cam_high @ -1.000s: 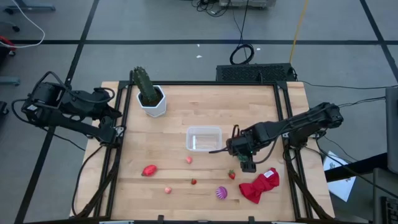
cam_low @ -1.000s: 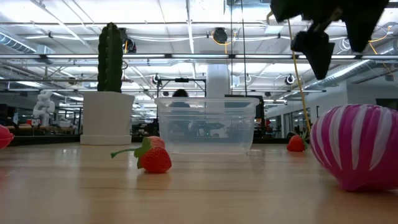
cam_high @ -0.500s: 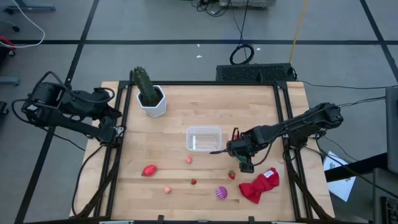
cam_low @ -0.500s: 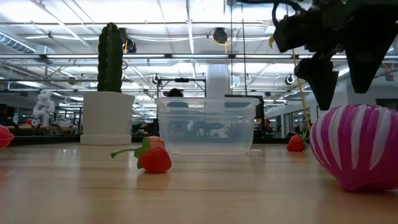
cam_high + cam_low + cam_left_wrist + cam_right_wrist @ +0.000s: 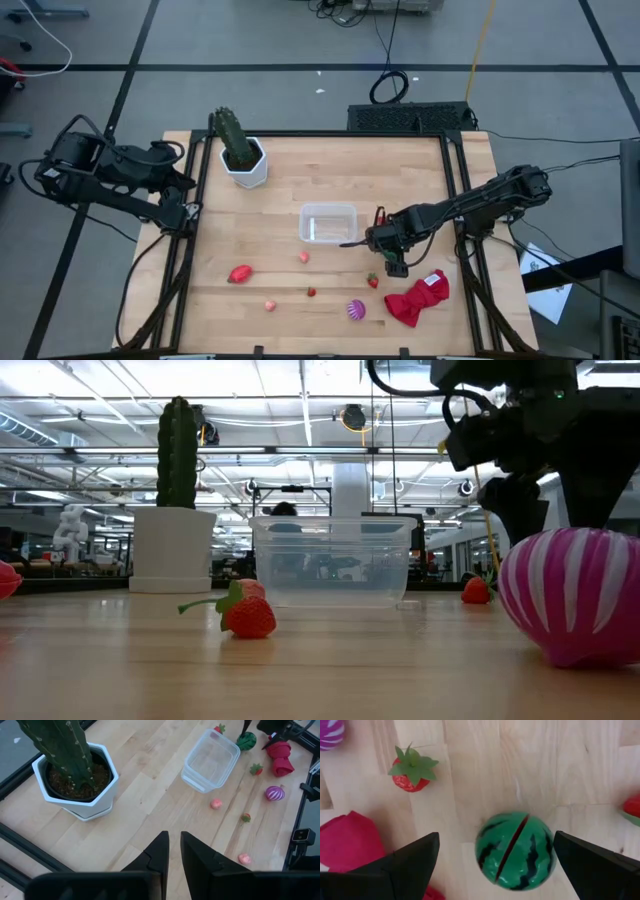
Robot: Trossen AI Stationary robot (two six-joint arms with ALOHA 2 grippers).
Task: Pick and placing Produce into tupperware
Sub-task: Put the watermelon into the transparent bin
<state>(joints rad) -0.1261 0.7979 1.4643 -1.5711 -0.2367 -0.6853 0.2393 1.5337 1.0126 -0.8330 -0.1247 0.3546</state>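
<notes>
Right end effector (image 5: pixel 492 857) hung spread wide over the green striped ball (image 5: pixel 515 851), not gripping; tupperware (image 5: pixel 327 223) was empty, all produce on the counter (image 5: pixel 300 170); left end effector (image 5: pixel 172 852) slightly open, parked by cactus (image 5: pixel 233 138)

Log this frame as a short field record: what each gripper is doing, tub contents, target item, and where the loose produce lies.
right gripper: open, over the green striped watermelon ball, fingers either side, not yet gripping
left gripper: slightly open, waiting at the table's left edge near the white hexagonal cactus pot
clear plastic rectangular tub: empty
loose produce: strawberry, purple striped piece, pink bits on the wood
red cloth: beside the ball
</notes>
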